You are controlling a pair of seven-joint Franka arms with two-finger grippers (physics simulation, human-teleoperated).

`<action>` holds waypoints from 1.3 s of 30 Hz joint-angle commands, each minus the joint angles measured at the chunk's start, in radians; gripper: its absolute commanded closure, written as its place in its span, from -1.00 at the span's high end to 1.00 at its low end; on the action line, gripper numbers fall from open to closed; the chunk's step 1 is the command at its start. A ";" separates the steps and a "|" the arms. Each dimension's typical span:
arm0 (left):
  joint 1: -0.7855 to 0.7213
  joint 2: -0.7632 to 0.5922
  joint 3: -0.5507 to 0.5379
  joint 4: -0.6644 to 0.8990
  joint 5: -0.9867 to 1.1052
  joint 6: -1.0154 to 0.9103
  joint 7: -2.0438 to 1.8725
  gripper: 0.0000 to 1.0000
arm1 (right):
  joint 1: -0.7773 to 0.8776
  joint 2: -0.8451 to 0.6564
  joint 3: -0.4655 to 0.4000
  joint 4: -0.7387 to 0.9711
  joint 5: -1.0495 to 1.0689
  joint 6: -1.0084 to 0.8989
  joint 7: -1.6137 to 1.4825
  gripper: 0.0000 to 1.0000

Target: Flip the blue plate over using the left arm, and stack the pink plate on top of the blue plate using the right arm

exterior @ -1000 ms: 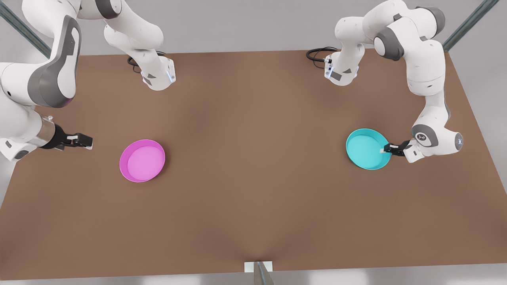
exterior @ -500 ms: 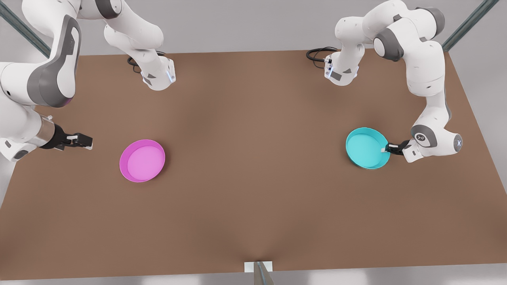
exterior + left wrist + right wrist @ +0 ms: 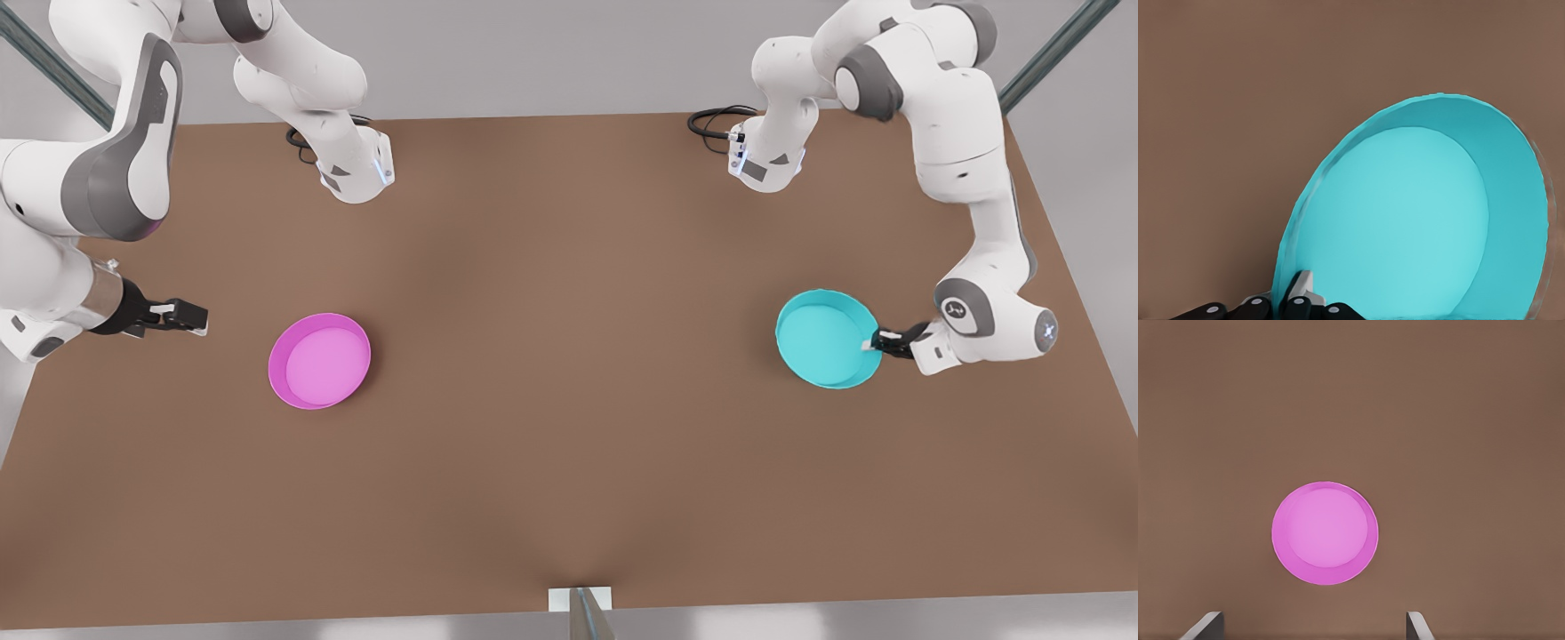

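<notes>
i see the left tool [image 3: 875,340] clamped on the rim of the blue plate [image 3: 827,339] at the front view's right side of the tabletop [image 3: 569,427], one finger [image 3: 1300,288] inside the rim and one outside; the plate looks tipped up off the surface on the gripped side, though i can't be sure how far. the right tool [image 3: 182,315] hangs above the tabletop at the front view's left with its fingers [image 3: 1205,625] spread wide and holding nothing. the pink plate [image 3: 319,360] lies flat, open side up, near that tool and well apart from the blue one.
</notes>
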 commanded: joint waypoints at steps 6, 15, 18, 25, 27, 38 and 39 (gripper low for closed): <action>-0.068 -0.002 0.002 0.081 0.114 -0.044 -0.118 -0.57 | 0.000 0.000 0.000 0.000 0.005 0.009 0.000 1.00; -0.267 -0.020 0.000 0.206 0.393 -0.140 -0.440 -0.57 | 0.000 0.000 0.000 -0.002 0.002 0.014 0.000 1.00; -0.358 -0.031 -0.001 0.225 0.465 -0.159 -0.582 -0.57 | 0.000 0.000 0.000 -0.002 0.002 0.014 0.000 1.00; -0.563 -0.037 -0.003 0.236 0.542 -0.183 -0.869 -0.57 | 0.000 0.000 0.000 -0.002 0.003 0.015 0.000 1.00; -0.614 -0.036 0.000 0.246 0.589 -0.177 -0.882 -0.57 | 0.000 0.000 0.000 -0.002 0.003 0.015 0.000 1.00; -0.913 -0.017 -0.006 0.274 1.037 -0.142 -1.231 -0.57 | 0.000 0.000 0.000 -0.002 0.003 0.015 0.000 1.00; -0.934 -0.014 -0.006 0.272 1.081 -0.142 -1.266 -0.57 | 0.000 0.000 0.000 -0.002 0.003 0.015 0.000 1.00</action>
